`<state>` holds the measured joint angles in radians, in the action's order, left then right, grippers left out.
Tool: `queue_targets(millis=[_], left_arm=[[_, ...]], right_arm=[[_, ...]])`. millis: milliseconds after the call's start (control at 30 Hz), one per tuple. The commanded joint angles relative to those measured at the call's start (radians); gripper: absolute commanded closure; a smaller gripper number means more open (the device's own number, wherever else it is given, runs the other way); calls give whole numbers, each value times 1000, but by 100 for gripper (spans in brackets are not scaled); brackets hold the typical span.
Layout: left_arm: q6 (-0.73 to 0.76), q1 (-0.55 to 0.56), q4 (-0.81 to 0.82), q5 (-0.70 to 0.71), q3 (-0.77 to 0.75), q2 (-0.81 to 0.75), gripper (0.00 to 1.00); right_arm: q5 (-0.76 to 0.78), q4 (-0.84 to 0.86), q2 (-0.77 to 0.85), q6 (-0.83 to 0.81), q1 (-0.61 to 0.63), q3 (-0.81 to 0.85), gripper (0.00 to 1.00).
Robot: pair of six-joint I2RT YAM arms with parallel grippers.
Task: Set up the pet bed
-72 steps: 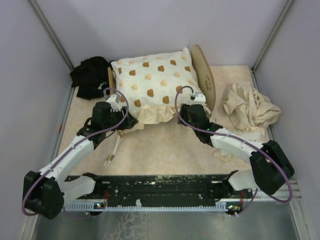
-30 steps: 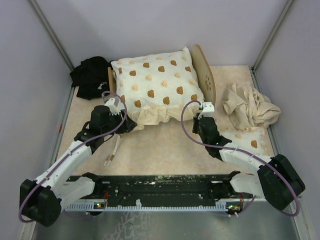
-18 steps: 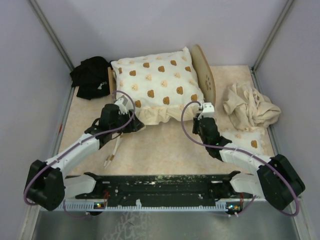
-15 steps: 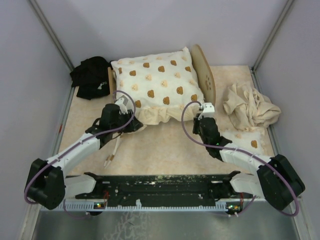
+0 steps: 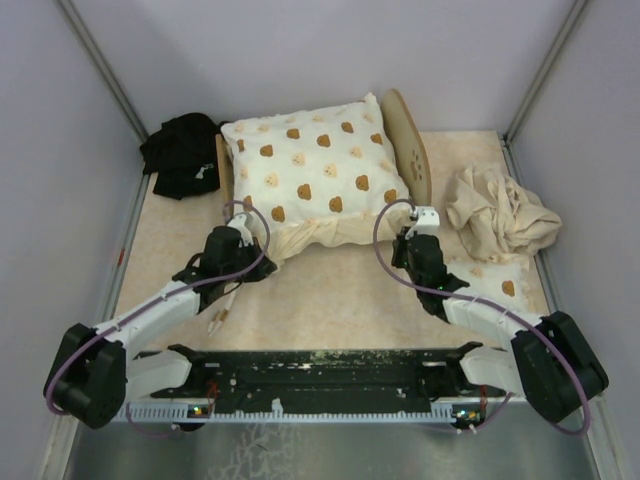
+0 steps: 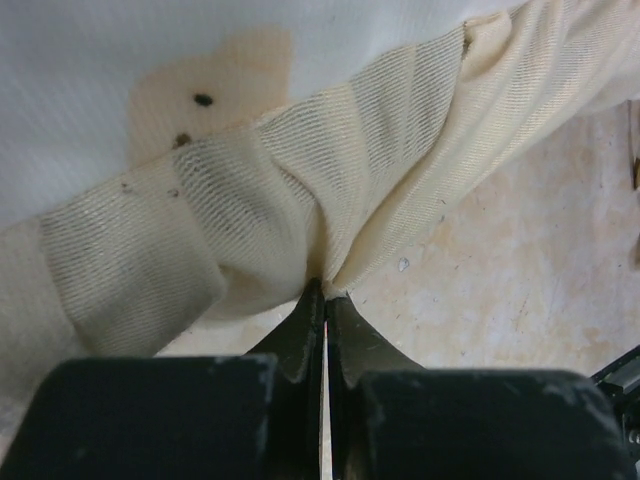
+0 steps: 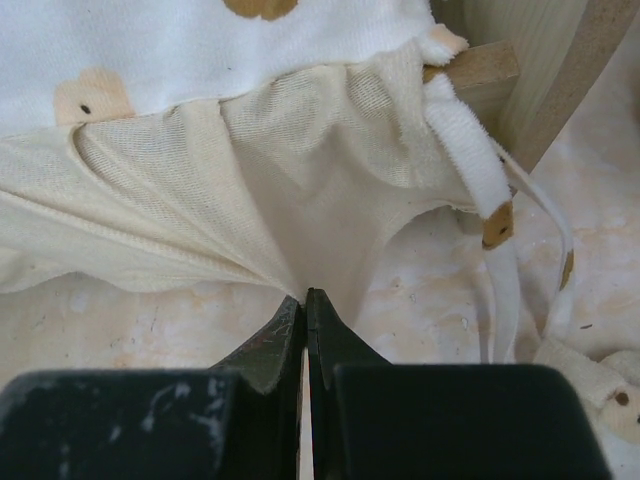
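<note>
Pet bed (image 5: 408, 150): lies under the cushion (image 5: 315, 170). Mainly the rounded headboard shows past the cushion's right edge, plus a sliver of wood at its left edge.

Tools: left tool (image 6: 325, 290) is pinched tight on the cushion's frill (image 6: 300, 170) at the near-left corner. Right tool (image 7: 304, 297) is pinched tight on the same frill at the near-right corner, just beside a frame post (image 7: 545, 60).

Handling, judged:
- The frame looks like thin, stiff board, probably light. It would likely slide on the table (image 5: 330, 300) if the cushion drags it.
- Best hold on the frame is a rail or post edge, not the cut-out headboard face.
- The cushion is soft and puffy. The frill bunches and stretches in the grip, so a pull takes up slack before the body follows, and thin fabric could slip out.

Hidden or unclear:
- The mattress is not visible, and the side rails are mostly hidden.
- Cannot tell whether the cushion sits square inside the frame.
- White ties (image 7: 500, 200) hang at the cushion's right corner; their anchor point is unclear.
- A printed item (image 5: 505, 285) right of the cushion is partly covered by the right arm.
</note>
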<state>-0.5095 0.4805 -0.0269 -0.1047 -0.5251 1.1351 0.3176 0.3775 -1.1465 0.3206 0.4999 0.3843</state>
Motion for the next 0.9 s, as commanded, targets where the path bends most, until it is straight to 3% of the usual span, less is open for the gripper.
queue_targets(millis=[0,333,633,667,733,800,867], left_arm=[[-18,8,-29,10,20,1,100],[23,8,-109,159,-14,-83,100],[-15,8,-134,69,-9,-98,99],[-20,8,-135,43,-12,-109,93],[-24,8,-152,-3,-31,-141,70],[-18,8,-189,-12,-71,-175,50],[12,8,-237,9,-130,-204,40]], right_arm=[[42,-50,-7,25,-18,6,100],[144,-307,58,133,-58,72,100],[124,-312,70,156,-69,56,100],[94,-304,80,149,-69,57,100],[5,-309,118,130,-69,77,96],[-57,-368,155,115,-69,130,73],[-66,-448,192,99,-69,197,58]])
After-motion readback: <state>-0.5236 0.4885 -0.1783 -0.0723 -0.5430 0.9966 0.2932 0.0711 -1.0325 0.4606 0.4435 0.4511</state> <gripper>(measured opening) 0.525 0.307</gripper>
